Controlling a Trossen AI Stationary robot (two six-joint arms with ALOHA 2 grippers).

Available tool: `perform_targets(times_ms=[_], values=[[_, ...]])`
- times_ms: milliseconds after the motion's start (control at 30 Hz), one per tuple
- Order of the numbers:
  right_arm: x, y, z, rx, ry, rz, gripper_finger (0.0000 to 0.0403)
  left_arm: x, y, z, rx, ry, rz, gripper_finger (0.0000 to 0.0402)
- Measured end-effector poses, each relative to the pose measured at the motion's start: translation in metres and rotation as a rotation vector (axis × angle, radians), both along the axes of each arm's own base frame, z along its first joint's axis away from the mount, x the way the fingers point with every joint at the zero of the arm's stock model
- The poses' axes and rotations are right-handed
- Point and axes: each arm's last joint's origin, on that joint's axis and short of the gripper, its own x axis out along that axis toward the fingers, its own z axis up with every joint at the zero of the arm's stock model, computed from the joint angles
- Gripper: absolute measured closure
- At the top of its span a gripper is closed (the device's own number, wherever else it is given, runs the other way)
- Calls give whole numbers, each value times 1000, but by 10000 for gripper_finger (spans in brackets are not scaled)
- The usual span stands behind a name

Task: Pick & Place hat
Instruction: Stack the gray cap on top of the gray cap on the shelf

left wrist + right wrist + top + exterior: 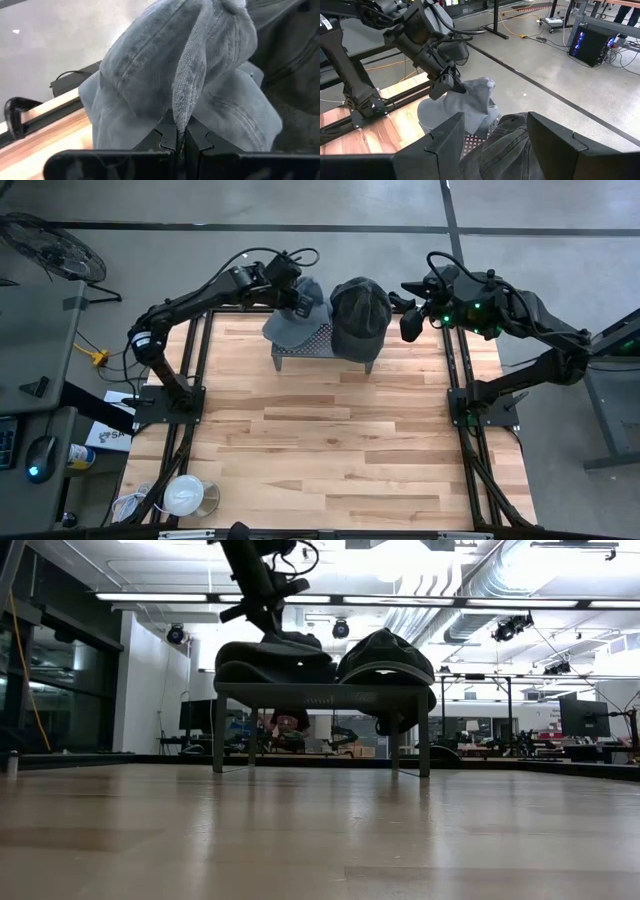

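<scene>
A grey hat [292, 320] and a dark green hat [360, 315] lie side by side on a small metal mesh stand [318, 346] at the table's far edge. In the low view both hats [272, 658] [386, 652] rest on the stand's top [320, 690]. My left gripper [300, 304] comes from the far left and is shut on the grey hat's crown. My right gripper [410, 320] hangs open just right of the dark hat. That hat [505, 145] shows between its fingers, which touch nothing. My left gripper pinches a raised fold of the grey hat's crown [184, 116] between its two fingers, which slant down from the table's far left side. The cloth stands up in a ridge above the fingertips [451, 86]. The hat's lower part lies on the stand.
The bare wooden table top [330, 450] stretches from the stand to the near edge. A white round object [185, 495] lies at the near left corner. Black frame posts [455, 395] stand along both table sides.
</scene>
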Motion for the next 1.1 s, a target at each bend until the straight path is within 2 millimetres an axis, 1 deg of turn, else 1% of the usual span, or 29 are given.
perform_targets(times_ms=[200,400,600,767,900,1000,1100], values=[[0,0,0,0,0,0,194,7,-5,-5,1,20,-3,401],[0,0,0,1,0,2,194,10,-6,-10,-9,41,-5,401],[0,0,0,4,-1,11,194,17,-1,-23,-27,84,14,401],[0,0,0,7,-1,17,194,19,-1,-26,-34,88,12,397],[1,1,0,14,-2,34,194,19,-1,-26,-38,92,-21,374],[1,1,0,18,-1,45,194,20,-2,-26,-50,90,-50,342],[1,1,-1,18,4,46,194,18,-3,-19,-49,74,-58,302]])
